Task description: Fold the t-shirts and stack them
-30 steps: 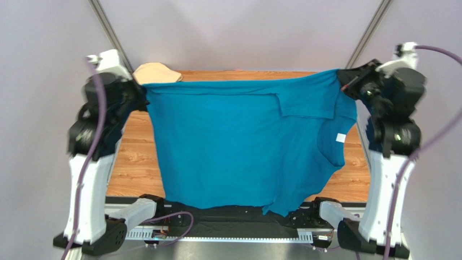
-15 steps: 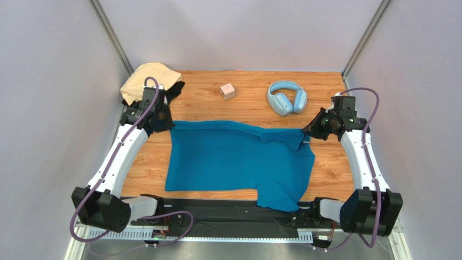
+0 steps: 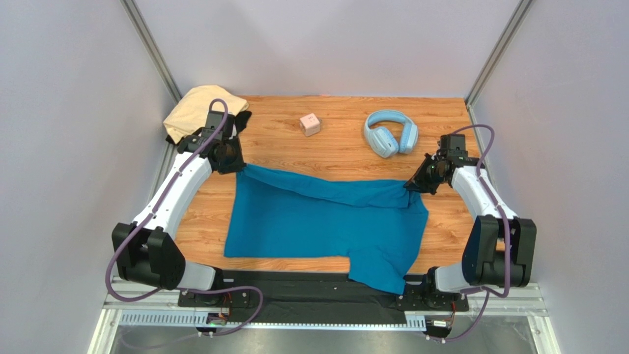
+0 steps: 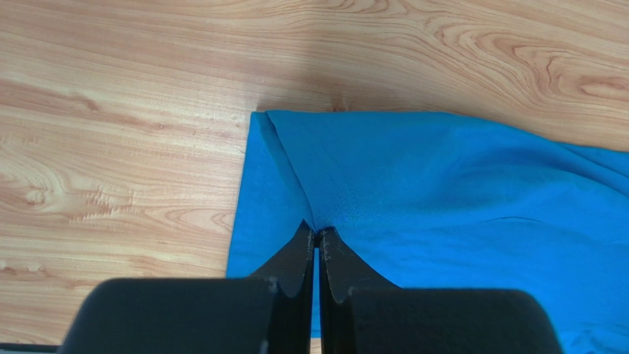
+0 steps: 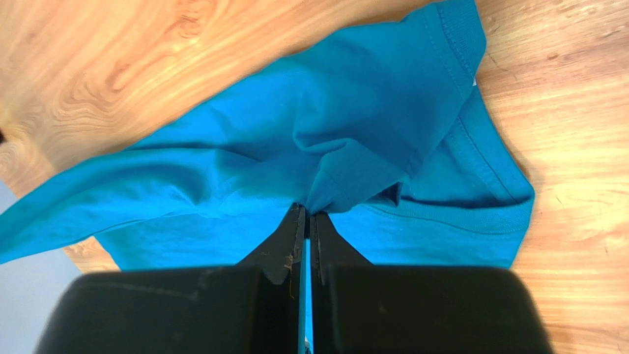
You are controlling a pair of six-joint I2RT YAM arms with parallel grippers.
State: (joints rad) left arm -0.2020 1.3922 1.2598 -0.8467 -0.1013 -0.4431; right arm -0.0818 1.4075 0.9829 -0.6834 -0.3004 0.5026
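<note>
Teal-blue cloth is covering the middle of the wooden table [image 3: 339, 151]. The teal-blue t-shirt [image 3: 325, 221] is lying mostly flat there, and one corner at about 5 o'clock is hanging over the table's near edge.

The left gripper [image 4: 316, 234] is sitting at the shirt's 10 o'clock corner. Its black fingers are pressed together on a small pinch of the fabric, and a crease is running away from the tips toward the corner of the cloth. The right gripper [image 5: 306, 210] is sitting at the shirt's 2 o'clock corner. Its fingers are likewise closed tight on a bunched fold of teal cloth beside a ribbed hem, which is curving off toward 1 o'clock in the right wrist view. In the top view the shirt's far edge is running between the two grippers as a creased band, and it is sagging slightly toward the right.

The pale tan t-shirt [image 3: 199, 107] is lying crumpled in the table's 10 o'clock corner, just behind the left arm. The black t-shirt [image 3: 240, 119] is showing as a dark scrap beside it and is partly hidden by that arm. The small pink cube [image 3: 310, 124] is resting near 12 o'clock, well apart from the teal cloth. The light-blue headphones [image 3: 390, 133] are lying at about 1 o'clock, near the right gripper but not touching it.
</note>
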